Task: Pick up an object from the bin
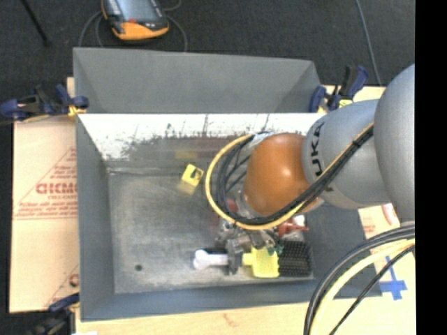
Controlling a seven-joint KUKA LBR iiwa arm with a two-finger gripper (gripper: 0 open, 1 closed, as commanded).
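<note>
One camera looks down into the grey bin point(94, 222) — arm point(363, 159) entering from right.

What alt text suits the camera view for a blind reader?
A robot arm reaches from the right into a grey metal bin, its end low over a white piece, a yellow block and a black ridged item near the front wall. Another small yellow piece lies apart.
</note>
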